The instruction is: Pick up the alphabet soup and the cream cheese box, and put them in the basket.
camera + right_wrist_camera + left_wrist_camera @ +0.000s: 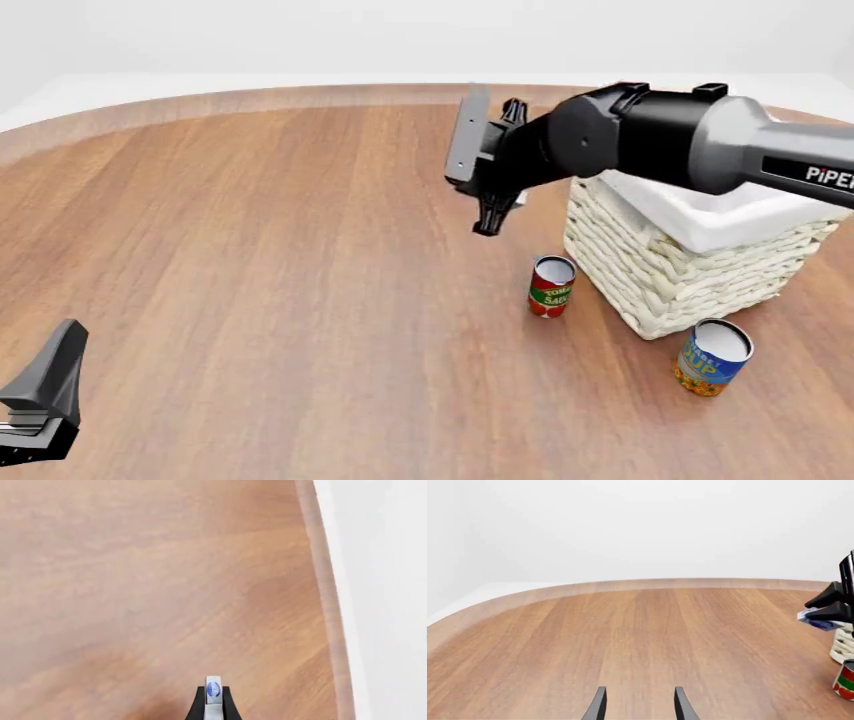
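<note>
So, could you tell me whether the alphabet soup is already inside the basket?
No, the alphabet soup stands on the table beside the basket.

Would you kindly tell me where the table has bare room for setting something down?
The table's whole left half is bare, from the left gripper to the far edge. It is crowded on the right, around the basket, tomato can and soup.

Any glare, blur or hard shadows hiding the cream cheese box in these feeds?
Front view: flat, even light, no glare, but the right tool and arm hide nearly all of the cream cheese box. Right wrist view: sharp, box seen edge-on between the fingers. Left wrist view: box sharp at the frame edge; only faint shadows.
</note>
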Robot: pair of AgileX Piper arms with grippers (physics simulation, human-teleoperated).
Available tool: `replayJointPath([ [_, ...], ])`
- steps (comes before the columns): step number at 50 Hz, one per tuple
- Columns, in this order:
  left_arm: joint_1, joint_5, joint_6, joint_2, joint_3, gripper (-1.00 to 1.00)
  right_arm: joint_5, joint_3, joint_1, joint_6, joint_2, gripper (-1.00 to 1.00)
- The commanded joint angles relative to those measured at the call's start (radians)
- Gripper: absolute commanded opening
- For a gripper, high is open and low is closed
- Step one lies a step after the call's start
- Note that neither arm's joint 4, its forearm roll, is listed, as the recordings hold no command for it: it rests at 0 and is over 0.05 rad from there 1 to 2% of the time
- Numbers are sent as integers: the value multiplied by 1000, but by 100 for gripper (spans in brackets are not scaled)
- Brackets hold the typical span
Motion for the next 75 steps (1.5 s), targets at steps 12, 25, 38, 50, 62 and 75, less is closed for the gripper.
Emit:
replayJointPath([
  [12,0,0,0,0,0,100,45,-16,85,233,-135,-100],
  [25,0,0,0,0,0,100,71,4,147,364,-221,-100],
  [38,0,0,0,0,0,100,91,9,188,533,-286,-100],
  [50,0,0,0,0,0,100,98,20,191,574,-313,-100],
  [62,0,0,0,0,0,100,99,15,194,575,-320,-100],
  [75,0,0,0,0,0,100,105,46,178,623,-369,-100],
])
